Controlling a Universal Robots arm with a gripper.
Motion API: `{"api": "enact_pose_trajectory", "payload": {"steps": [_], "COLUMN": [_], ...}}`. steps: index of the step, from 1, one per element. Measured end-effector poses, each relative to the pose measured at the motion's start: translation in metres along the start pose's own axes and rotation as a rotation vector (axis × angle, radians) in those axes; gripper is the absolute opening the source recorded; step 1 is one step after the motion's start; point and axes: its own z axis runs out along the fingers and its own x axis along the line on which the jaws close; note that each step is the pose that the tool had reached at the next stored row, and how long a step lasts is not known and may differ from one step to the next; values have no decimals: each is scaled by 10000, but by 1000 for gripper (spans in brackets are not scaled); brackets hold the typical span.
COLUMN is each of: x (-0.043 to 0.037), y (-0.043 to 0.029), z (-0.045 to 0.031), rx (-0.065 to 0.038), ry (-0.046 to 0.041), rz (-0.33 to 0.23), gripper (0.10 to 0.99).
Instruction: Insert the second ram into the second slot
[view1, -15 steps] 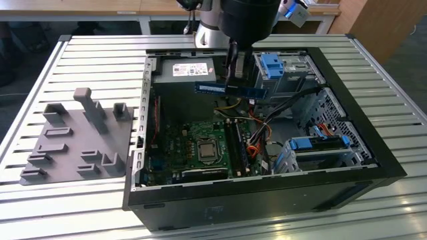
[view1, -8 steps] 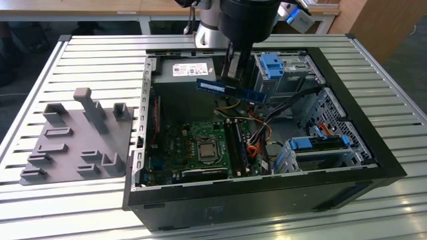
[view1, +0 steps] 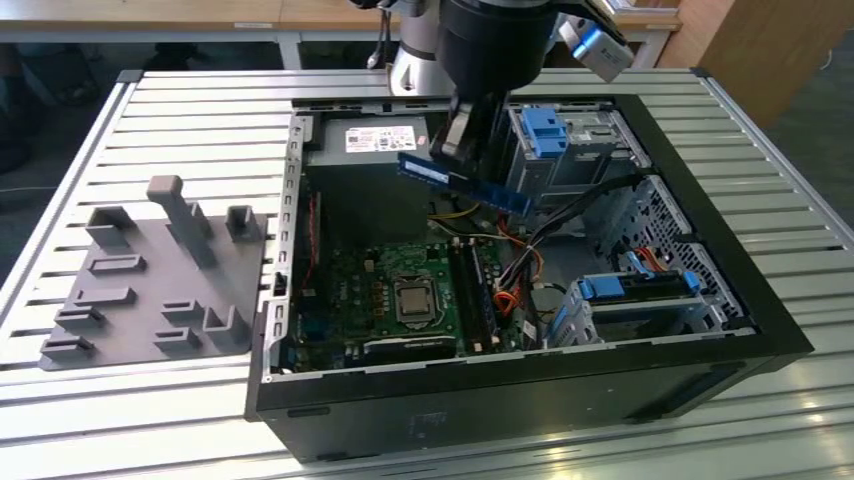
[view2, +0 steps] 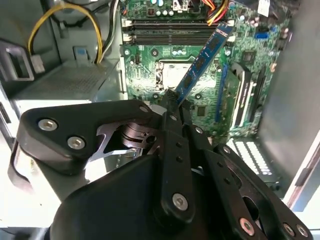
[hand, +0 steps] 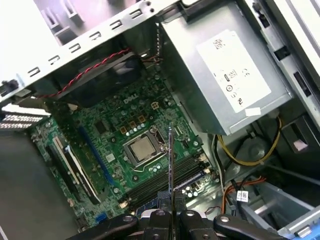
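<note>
My gripper (view1: 458, 140) hangs over the open computer case (view1: 747, 300), shut on the middle of the second ram (view1: 463, 182), a thin blue stick. The stick slopes in the fingers and floats well above the motherboard (view1: 387, 300), touching nothing. In the second wrist view the ram (view2: 204, 60) reaches from the gripper (view2: 173, 102) toward the dark memory slots (view2: 170, 32). The first wrist view shows the ram (hand: 170, 160) edge-on as a thin line above the gripper (hand: 170, 212), crossing the slots (hand: 160, 185) beside the processor socket (hand: 142, 150). In the exterior view the slots (view1: 478, 295) lie below the stick.
A grey power supply (view1: 380, 140) fills the case's far corner. Blue drive brackets (view1: 545, 130) stand close beside the arm, with another bracket (view1: 641, 285) nearer the front. Loose cables (view1: 514, 250) cross near the slots. A grey fixture plate (view1: 147, 270) lies on the slatted table at the exterior view's left.
</note>
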Motion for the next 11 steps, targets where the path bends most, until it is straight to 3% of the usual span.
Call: {"api": "enact_pose_trajectory", "payload": {"steps": [11], "x": [0], "y": [-2], "z": [42], "rx": [24], "ry": [-71], "rz": [1988], "gripper": [137]}}
